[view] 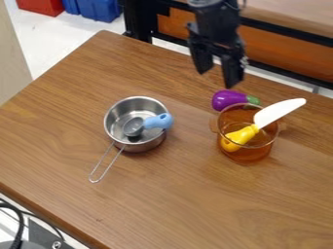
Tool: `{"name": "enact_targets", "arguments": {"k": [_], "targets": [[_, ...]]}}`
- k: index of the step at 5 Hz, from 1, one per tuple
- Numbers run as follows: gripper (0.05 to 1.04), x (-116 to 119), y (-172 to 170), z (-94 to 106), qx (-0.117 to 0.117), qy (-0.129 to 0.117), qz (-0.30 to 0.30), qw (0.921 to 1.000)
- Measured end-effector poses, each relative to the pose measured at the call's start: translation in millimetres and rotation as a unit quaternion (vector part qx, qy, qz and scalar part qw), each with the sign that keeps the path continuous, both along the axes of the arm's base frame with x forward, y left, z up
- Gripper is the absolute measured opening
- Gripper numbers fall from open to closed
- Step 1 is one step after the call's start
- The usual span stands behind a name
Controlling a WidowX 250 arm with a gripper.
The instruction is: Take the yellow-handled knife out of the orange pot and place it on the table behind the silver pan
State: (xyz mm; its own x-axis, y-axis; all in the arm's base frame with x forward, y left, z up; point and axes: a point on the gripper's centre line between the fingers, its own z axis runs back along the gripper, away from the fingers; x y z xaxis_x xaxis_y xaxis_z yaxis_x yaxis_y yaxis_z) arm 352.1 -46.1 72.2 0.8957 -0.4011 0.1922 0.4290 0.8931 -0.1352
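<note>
The end effector [218,69] hangs over the far side of the tabletop [162,206], its two fingers spread with a gap between them and nothing held. The nearest thing is the purple eggplant [228,99], lying on its side just below it in the view, green stem to the right. The stem end lies close behind the amber pot [248,154]; I cannot tell whether they touch. A knife leans in that pot, yellow handle [240,136] down inside, white blade [278,112] slanting out past the rim. Left of it in the view, well apart, sits the metal pot [141,146], its wire handle [106,164] pointing to the lower left. A spoon rests in it, blue grip [158,121] over the rim.

With nothing pinched, this looks like the stage before a grasp. Closing on the eggplant would call for coming down with a finger on either side of its rounded body, clear of the amber pot's rim and the raised blade, then squeezing.
</note>
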Motion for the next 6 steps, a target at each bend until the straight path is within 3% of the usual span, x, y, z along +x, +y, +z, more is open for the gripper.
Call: {"name": "enact_targets", "arguments": {"k": [2,3,4,6], "targets": [[0.846,-5.4,-34.6,-41.4,0.022,0.034,-0.039,0.9984],[0.898,-2.4,-37.1,-47.4,0.027,0.021,-0.034,0.9988],[0.965,-5.7,-37.7,-55.4,0.033,0.022,-0.039,0.9985],[0.912,-10.1,-34.3,-63.7,0.038,0.018,-0.033,0.9986]]}}
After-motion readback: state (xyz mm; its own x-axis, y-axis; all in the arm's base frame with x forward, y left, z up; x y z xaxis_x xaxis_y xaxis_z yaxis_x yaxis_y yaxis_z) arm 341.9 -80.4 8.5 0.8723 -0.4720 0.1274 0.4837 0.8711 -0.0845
